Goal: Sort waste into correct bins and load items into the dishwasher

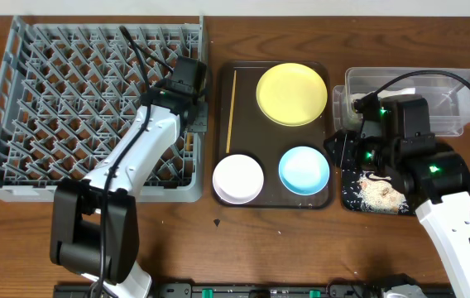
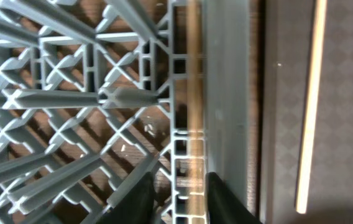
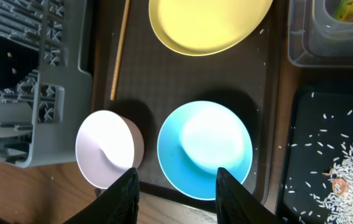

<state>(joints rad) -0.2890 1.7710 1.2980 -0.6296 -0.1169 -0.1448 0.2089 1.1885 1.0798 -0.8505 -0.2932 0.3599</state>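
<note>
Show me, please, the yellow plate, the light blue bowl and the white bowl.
yellow plate (image 1: 292, 93): overhead view, its centre.
light blue bowl (image 1: 304, 169): overhead view, its inner floor.
white bowl (image 1: 238, 178): overhead view, its centre.

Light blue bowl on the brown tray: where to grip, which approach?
Take the light blue bowl by its rim, from above, one finger inside. It sits upright and open, likely too wide to span. Use the rim side away from the white bowl, which sits close.
</note>
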